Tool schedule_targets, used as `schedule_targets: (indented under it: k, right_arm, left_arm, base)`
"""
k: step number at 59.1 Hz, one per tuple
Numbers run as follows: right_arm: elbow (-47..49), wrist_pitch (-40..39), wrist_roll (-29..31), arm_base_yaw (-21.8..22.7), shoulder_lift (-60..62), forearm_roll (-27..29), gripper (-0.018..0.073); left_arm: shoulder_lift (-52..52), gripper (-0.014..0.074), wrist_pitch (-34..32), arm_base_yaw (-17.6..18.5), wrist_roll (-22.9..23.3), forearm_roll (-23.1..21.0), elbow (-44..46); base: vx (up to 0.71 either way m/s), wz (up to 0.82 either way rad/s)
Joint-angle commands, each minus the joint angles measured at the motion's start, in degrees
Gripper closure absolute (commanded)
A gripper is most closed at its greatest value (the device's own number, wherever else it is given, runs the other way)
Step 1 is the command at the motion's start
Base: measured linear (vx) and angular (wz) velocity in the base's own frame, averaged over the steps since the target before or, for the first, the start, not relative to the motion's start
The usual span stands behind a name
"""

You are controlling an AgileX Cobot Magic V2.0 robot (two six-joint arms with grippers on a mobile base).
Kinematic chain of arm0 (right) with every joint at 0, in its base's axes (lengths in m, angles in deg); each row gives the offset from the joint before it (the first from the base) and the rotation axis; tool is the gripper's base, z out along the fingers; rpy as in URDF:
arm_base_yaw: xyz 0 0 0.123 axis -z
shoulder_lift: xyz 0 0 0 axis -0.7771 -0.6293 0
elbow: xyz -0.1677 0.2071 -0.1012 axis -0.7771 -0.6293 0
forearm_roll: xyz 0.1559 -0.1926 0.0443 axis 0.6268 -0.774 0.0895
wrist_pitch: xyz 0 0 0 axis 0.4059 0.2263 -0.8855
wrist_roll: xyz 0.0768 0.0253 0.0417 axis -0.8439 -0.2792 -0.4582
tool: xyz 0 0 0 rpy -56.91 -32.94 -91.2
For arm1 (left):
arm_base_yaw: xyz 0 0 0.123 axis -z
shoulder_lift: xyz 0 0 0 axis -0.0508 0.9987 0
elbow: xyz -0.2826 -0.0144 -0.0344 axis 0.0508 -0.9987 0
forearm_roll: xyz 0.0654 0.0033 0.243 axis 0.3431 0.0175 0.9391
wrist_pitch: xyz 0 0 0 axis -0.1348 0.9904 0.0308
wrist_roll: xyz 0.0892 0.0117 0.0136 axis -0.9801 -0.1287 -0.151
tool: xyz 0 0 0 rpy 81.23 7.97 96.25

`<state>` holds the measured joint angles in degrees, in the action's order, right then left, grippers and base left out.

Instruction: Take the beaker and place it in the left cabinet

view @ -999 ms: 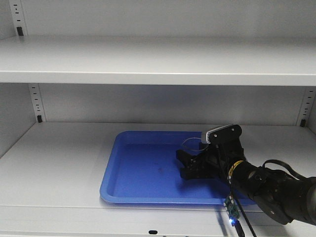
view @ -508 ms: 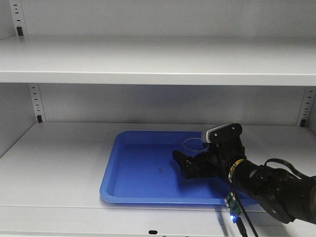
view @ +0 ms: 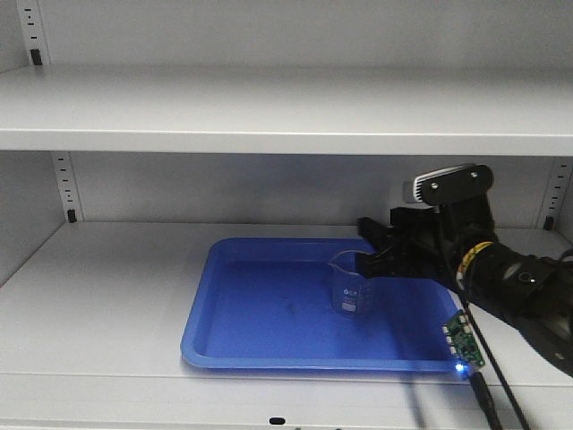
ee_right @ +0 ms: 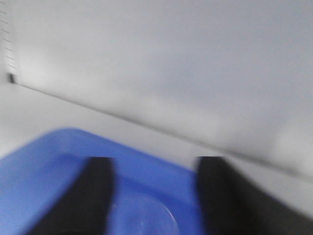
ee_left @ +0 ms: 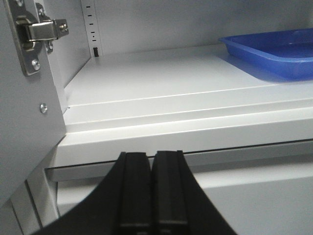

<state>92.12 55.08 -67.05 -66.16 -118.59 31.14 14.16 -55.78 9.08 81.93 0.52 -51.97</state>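
The clear glass beaker stands upright in the blue tray on the middle shelf of the pale grey cabinet. My right gripper is open and empty, lifted above and just right of the beaker's rim, apart from it. In the blurred right wrist view the beaker's rim shows low between the two spread fingers. My left gripper is shut and empty, low in front of the shelf edge, left of the tray.
An upper shelf spans the cabinet above the tray. Slotted peg rails stand in the back corners. A door hinge on the cabinet's left wall shows in the left wrist view.
My right gripper has let go of the beaker and risen up and to the right. The beaker now stands alone in the tray.
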Motion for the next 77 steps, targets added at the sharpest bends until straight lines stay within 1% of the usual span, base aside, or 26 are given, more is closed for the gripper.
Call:
schedule_targets:
  k: [1, 2, 3, 6, 17, 29, 40, 62, 67, 73, 77]
  right_arm:
    - [-0.7, 3.5, -4.3, 0.2, 5.5, 0.7, 0.0526]
    - [-1.4, 4.1, -5.0, 0.2, 6.0, 0.7, 0.0563]
    - [-2.6, 4.6, -5.9, 0.2, 7.0, 0.8, 0.0575]
    - [-5.2, 4.3, -7.0, 0.2, 8.9, 0.7, 0.0573]
    - [-17.4, 2.8, -6.9, 0.2, 20.3, 0.7, 0.0568]
    - [-24.6, 2.7, -6.9, 0.2, 30.5, 0.7, 0.0568]
    - [-27.1, 2.8, -6.9, 0.2, 35.3, 0.7, 0.0568]
    - [-27.1, 2.7, -6.9, 0.2, 35.5, 0.7, 0.0568]
    - [-27.1, 2.8, -5.9, 0.2, 35.5, 0.5, 0.0568]
    - [-27.1, 3.2, -5.9, 0.2, 35.7, 2.2, 0.0568]
    - [-27.1, 5.4, -4.9, 0.3, 37.5, 4.6, 0.0568]
  left_arm:
    - [-1.0, 0.0604, -5.0, 0.4, 0.2, -0.2, -0.8]
    - [-1.0, 0.0604, -5.0, 0.4, 0.2, -0.2, -0.8]
    - [-1.0, 0.0604, -5.0, 0.4, 0.2, -0.2, -0.8]
    - [-1.0, 0.0604, -5.0, 0.4, 0.2, -0.2, -0.8]
    - [-1.0, 0.0604, -5.0, 0.4, 0.2, -0.2, -0.8]
    - [-1.0, 0.0604, -5.0, 0.4, 0.2, -0.2, -0.8]
    - [-1.0, 0.0604, -5.0, 0.4, 0.2, -0.2, -0.8]
    - [-1.0, 0.0604, -5.0, 0.4, 0.2, -0.2, -0.8]
    - [-1.0, 0.0604, -5.0, 0.4, 0.2, -0.2, -0.8]
    - [-1.0, 0.0604, -5.1, 0.4, 0.2, -0.2, -0.8]
    - [-1.0, 0.0604, -5.1, 0.4, 0.2, -0.2, -0.8]
  base:
    - [0.0, 0.0]
    - [0.0, 0.0]
    - [0.0, 0.0]
    - [0.0, 0.0]
    - [0.0, 0.0]
    - [0.0, 0.0]
    - [0.0, 0.0]
    - [0.0, 0.0]
    - [0.0, 0.0]
    - [0.0, 0.0]
    - [0.0, 0.0]
